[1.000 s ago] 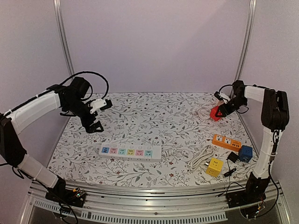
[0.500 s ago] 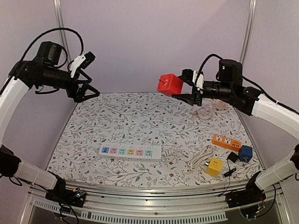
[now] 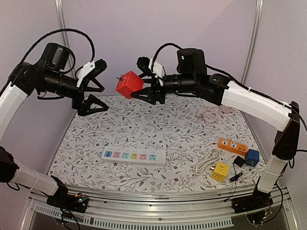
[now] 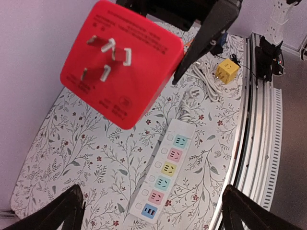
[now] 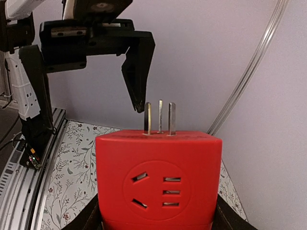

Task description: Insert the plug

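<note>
While right fingers clamp the red cube plug aloft, left fingers gape wide nearby.

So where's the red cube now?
Top view, left of centre: the red cube is mid-air in the right end effector, facing the open left end effector.

Left claw agape, right claw clenched.

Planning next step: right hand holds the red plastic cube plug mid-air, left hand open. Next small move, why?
Probably ease the open left hand toward the red plastic cube plug: the right hand holds it with prongs facing that hand, high above the white power strip.
</note>
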Robot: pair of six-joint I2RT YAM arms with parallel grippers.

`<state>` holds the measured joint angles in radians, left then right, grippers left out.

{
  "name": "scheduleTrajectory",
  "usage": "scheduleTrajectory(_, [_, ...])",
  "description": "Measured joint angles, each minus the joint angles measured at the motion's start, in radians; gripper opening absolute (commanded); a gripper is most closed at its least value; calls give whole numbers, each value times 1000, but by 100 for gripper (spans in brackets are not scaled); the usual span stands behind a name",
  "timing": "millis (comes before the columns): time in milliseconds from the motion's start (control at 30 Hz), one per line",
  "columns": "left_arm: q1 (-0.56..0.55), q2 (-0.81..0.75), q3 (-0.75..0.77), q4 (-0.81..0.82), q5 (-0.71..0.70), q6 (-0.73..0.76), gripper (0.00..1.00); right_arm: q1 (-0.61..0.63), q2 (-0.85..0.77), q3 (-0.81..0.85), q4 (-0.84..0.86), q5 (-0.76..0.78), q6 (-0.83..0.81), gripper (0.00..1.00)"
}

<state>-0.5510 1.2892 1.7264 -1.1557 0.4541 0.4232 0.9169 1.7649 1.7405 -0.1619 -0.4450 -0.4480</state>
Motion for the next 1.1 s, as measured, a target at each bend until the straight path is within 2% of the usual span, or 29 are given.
scheduleTrajectory(67, [-1,-13,0,-29,-58,79,99,-5,32,106,-71,-32,93,0])
scheduleTrajectory(200, [-3,-21,-1,-62,-152,187,99,-8,63,199,-185,-97,267,0])
scheduleTrajectory(467, [-40,-11,-14,-90,-385,312,99,-14,130,253,-449,15,544,0])
scheduleTrajectory(567, [-68,-65,-111,-74,-499,410,100,-15,138,253,-517,43,607,0])
scheduleTrajectory(667, [-114,-216,-304,-40,-613,607,100,-15,139,253,-555,51,658,0])
scheduleTrajectory(833, [-180,-549,-651,199,-686,1077,99,-15,148,253,-574,34,711,0])
scheduleTrajectory(900, [-213,-612,-764,309,-670,1239,100,-14,158,251,-577,15,722,0])
scheduleTrajectory(1000, [-284,-565,-842,437,-650,1365,100,-14,161,237,-581,-3,724,0])
scheduleTrajectory(1100, [-345,-459,-832,543,-660,1372,99,-10,159,212,-579,-10,720,0])
